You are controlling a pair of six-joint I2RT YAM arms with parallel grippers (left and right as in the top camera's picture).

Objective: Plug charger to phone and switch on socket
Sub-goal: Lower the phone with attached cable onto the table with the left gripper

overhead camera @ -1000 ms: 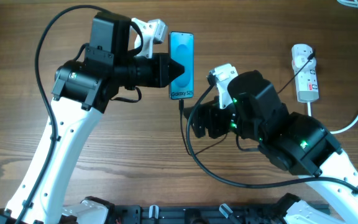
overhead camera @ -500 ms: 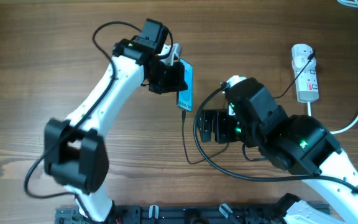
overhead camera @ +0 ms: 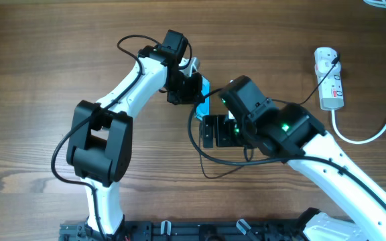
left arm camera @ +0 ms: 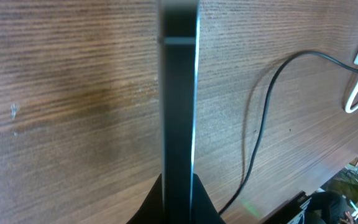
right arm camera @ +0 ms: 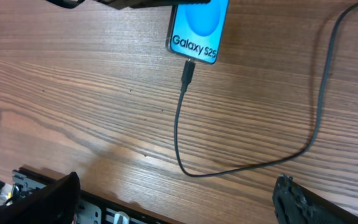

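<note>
Wood table [overhead camera: 45, 40], L jaws clenched on phone [right arm camera: 199, 28], R jaws released, near it.

Soft, even light falls from above onto the table [overhead camera: 39, 47], and the arms throw only faint, diffuse shadows on the wood. Ahead of the right gripper [right arm camera: 173, 200] the phone [right arm camera: 197, 22] screen glows bright blue with crisp lettering, and the cable [right arm camera: 178, 134] below it is sharp. That gripper's fingers [right arm camera: 53, 198] are dark, soft-edged blurs in the lower corners. Seen edge-on in the left gripper [left arm camera: 178, 202], the phone blurs at its far end, with a thin bright line down one side.
</note>
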